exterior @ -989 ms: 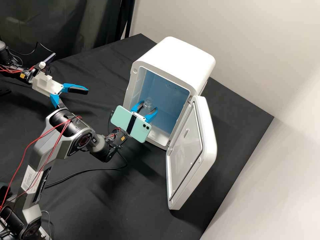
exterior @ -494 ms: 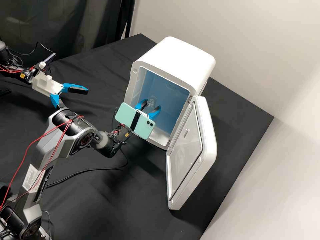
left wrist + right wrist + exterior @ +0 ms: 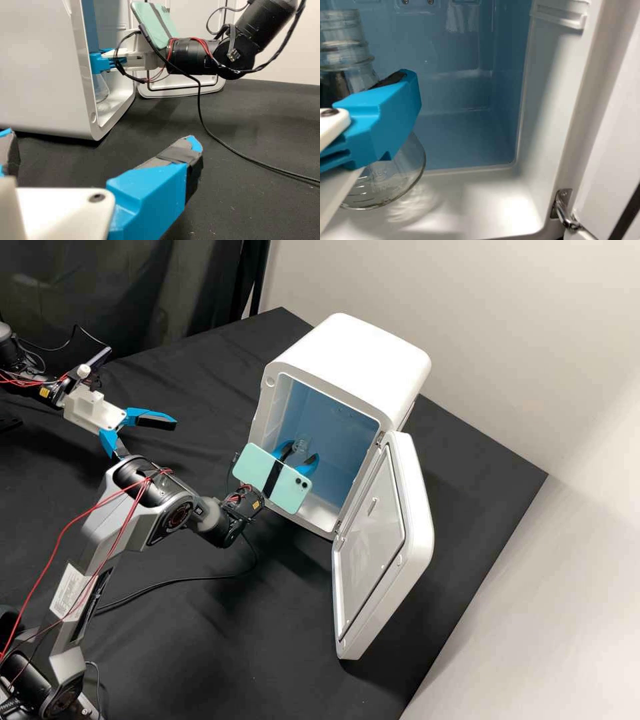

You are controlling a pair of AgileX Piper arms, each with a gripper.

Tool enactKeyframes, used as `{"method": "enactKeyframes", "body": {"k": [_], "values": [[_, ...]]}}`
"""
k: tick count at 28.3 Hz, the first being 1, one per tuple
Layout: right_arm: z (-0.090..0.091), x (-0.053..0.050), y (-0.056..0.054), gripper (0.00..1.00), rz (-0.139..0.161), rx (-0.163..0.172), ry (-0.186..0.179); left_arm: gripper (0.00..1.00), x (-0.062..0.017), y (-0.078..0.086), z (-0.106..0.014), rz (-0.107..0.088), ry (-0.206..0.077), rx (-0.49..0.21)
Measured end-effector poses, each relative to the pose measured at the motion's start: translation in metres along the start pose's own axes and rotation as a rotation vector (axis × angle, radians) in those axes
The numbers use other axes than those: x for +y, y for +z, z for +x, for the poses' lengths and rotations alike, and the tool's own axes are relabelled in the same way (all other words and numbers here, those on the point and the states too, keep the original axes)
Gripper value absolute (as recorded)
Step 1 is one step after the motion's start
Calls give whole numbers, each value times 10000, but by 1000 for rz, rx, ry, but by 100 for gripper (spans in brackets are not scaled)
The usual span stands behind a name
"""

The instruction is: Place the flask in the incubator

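Holding the glass flask (image 3: 382, 172) by its neck, the right gripper (image 3: 299, 455) is clamping it inside the open incubator (image 3: 353, 360), near its floor. The left gripper (image 3: 141, 435) is hanging spread apart over the bench (image 3: 200, 627).

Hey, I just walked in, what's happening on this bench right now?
The right gripper holds a clear glass flask by its neck inside the white, blue-lined incubator, near its floor, with the incubator's door swung open. The left gripper hangs open above the black bench, off to the incubator's side.
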Motion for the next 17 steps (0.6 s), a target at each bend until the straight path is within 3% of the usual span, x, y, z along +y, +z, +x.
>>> {"method": "enactKeyframes", "body": {"k": [12, 17], "values": [[204, -38, 58, 0, 1, -27, -19, 100, -2, 39, 19, 5, -3, -18], [284, 31, 61, 0, 1, -23, 2, 100, -8, 50, 23, 6, -8, -22]]}}
